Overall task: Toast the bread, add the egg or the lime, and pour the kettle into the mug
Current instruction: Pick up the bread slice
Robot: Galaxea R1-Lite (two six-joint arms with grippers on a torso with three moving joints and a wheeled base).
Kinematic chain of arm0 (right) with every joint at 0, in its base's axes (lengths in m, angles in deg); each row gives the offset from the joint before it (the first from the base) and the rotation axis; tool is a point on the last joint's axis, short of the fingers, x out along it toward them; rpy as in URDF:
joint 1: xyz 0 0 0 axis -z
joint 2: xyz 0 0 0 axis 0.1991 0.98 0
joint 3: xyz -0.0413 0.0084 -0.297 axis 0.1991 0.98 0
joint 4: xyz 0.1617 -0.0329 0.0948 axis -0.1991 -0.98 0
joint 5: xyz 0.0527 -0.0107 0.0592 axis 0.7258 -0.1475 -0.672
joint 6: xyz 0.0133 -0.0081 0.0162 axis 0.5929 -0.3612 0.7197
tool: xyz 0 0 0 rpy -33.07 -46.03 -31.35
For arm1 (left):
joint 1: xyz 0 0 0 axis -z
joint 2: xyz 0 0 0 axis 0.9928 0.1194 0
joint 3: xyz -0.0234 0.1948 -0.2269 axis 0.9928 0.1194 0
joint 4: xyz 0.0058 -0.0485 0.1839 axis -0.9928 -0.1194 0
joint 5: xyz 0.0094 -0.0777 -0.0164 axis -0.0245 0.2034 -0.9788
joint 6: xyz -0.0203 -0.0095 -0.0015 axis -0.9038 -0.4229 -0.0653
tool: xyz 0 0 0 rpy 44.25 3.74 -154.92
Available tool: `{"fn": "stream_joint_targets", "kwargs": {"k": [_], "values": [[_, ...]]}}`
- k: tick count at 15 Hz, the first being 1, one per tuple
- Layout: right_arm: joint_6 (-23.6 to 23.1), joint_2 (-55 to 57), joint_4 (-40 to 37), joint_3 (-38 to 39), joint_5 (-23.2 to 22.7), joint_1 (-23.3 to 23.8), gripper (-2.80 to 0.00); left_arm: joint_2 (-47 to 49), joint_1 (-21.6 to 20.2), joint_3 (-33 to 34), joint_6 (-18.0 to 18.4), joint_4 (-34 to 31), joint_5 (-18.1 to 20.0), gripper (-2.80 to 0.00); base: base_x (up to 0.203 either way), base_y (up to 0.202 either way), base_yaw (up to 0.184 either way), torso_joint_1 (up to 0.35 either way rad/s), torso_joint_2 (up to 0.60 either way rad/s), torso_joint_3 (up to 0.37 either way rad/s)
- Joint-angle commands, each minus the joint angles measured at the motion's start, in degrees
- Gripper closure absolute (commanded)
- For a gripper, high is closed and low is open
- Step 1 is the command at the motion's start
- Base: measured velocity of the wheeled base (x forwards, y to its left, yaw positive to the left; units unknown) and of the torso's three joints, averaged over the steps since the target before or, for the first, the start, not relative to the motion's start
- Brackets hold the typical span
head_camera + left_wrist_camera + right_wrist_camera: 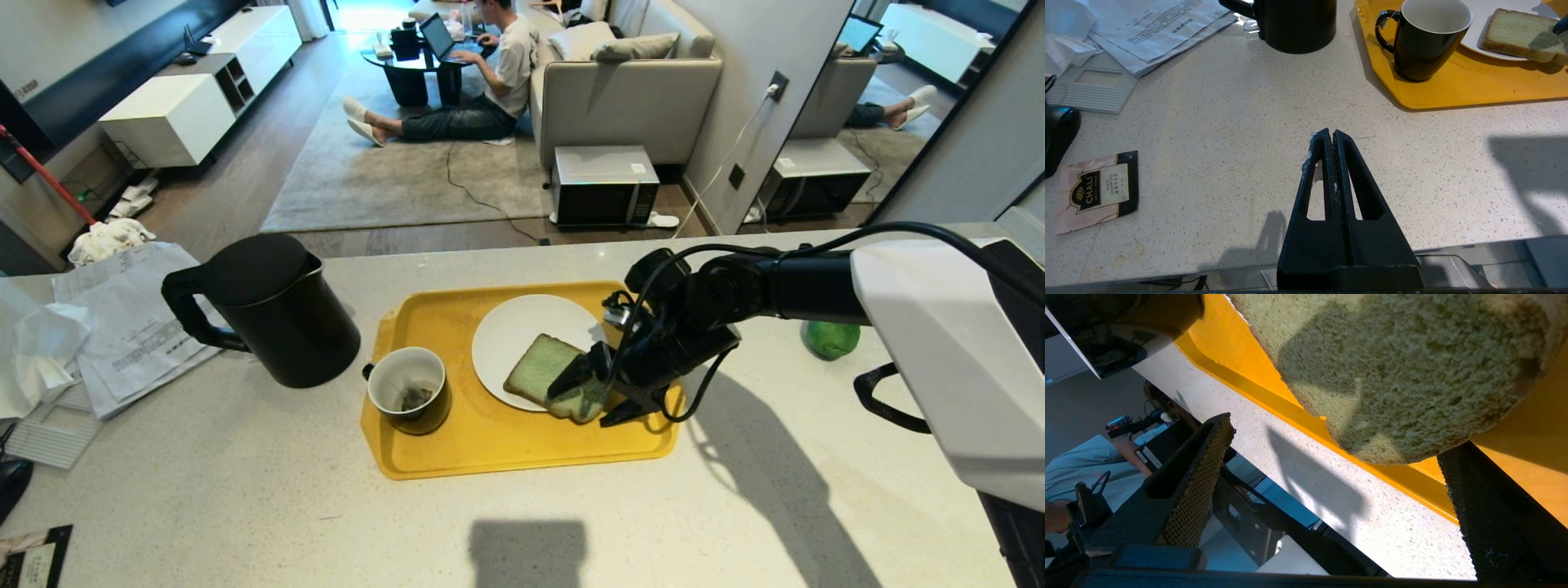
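Now the right hand (589, 390), wide open and empty, straddles the bread (549, 371); best close squarely across the crust, gently.

A pale green bread (545, 367) with thin brown crust lies on a white plate (514, 327) in a yellow tray (490, 445), beside a black mug (408, 390) that is white inside, a matte black kettle (273, 306), a green lime (831, 339) and a speckled off-white counter (245, 506).
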Motion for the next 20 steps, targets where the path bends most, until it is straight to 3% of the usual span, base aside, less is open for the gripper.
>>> {"fn": "stream_joint_targets", "kwargs": {"k": [1,12,13,20], "values": [[0.15,-0.02,-0.03,-0.28,-0.3,-0.03,-2.8,-0.04,-0.02,0.09,-0.02,0.05,-0.08,0.0,0.0,0.0,0.0,0.0,0.0,0.0],[0.32,-0.02,1.03,-0.37,-0.04,-0.03,-2.8,-0.04,-0.02,0.09,-0.02,0.05,0.01,0.0,0.0,0.0,0.0,0.0,0.0,0.0],[0.32,-0.02,1.03,-0.37,-0.04,-0.03,0.0,-0.04,-0.02,0.09,-0.02,0.05,0.0,0.0,0.0,0.0,0.0,0.0,0.0,0.0],[0.32,-1.42,0.91,1.83,-0.13,0.14,0.0,-0.04,-0.02,0.09,-0.02,0.05,0.01,0.0,0.0,0.0,0.0,0.0,0.0,0.0]]}}
